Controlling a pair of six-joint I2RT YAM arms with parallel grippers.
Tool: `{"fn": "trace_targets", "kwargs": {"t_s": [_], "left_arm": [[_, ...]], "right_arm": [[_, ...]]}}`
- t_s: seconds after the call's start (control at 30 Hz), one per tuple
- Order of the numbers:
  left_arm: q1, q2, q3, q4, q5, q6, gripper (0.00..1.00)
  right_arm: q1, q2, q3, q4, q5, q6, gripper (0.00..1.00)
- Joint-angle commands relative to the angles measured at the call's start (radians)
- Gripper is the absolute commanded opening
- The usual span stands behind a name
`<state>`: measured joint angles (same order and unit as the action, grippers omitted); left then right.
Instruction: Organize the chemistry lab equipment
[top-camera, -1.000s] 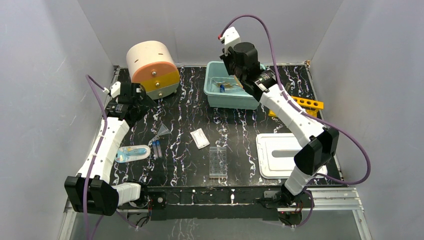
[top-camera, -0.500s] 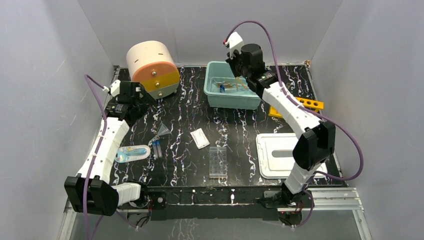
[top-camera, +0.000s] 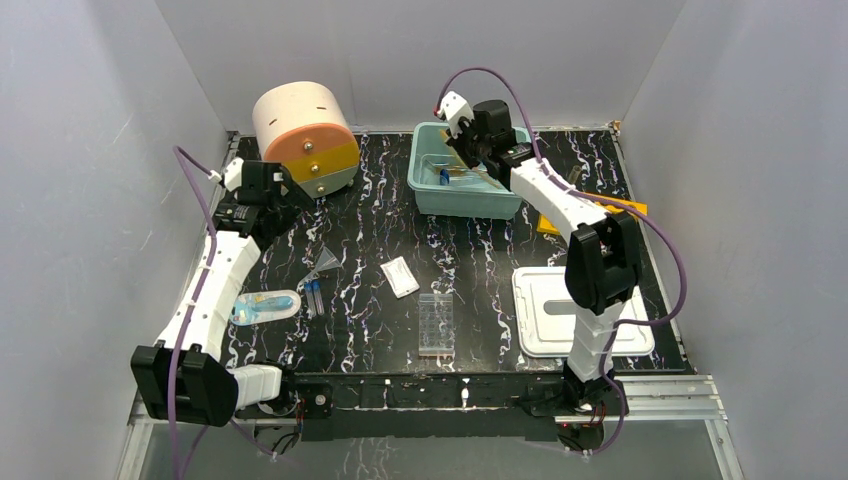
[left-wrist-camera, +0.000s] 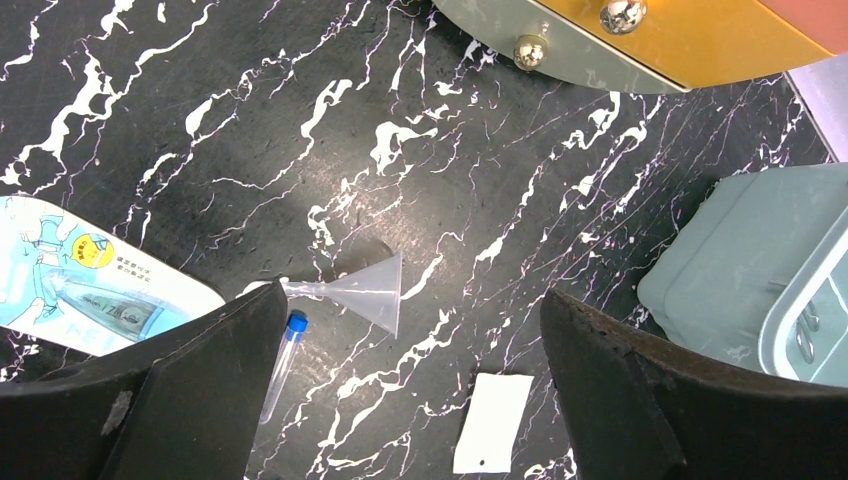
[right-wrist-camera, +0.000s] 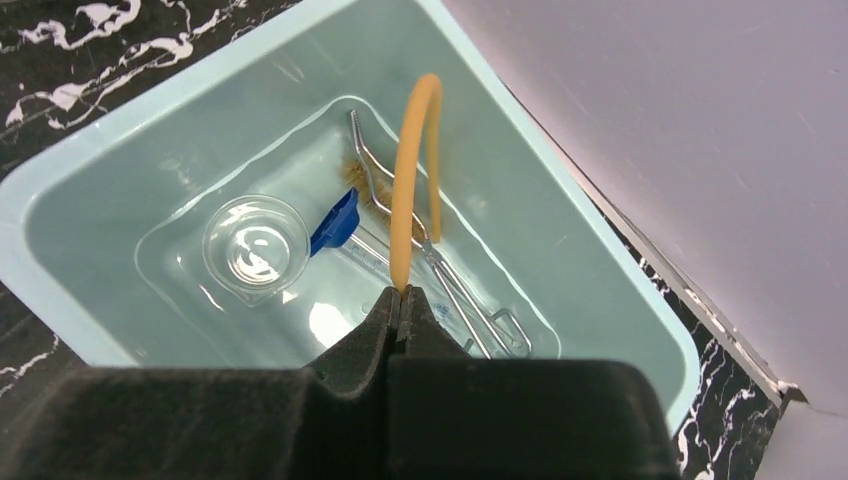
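Observation:
My right gripper is shut on one end of a tan rubber loop and holds it over the teal bin, as the top view also shows. In the bin lie a little clear beaker, a blue-footed cylinder, metal tongs and a brush. My left gripper is open and empty, above a clear funnel, a blue-capped thin tube and a white tag. The clear well plate lies near the front middle of the table.
The cream-and-orange drum stands at the back left. A yellow holed rack sits right of the bin. A white lid lies at front right. A printed packet lies at front left.
My right arm has folded back and lowered the tan loop towards the inside of the teal bin. My left arm has barely moved.

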<state>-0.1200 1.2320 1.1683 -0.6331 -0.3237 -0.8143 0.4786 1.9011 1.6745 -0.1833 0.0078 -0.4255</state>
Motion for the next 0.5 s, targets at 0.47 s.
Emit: {"fn": "trace_targets", "kwargs": {"t_s": [0.47], "left_arm": [[-0.001,0.045,0.049,0.015,-0.008,0.052,0.98]], "right_arm": [[-0.004,0.169,0.113,-0.014,-0.172,-0.094,0.02]]}}
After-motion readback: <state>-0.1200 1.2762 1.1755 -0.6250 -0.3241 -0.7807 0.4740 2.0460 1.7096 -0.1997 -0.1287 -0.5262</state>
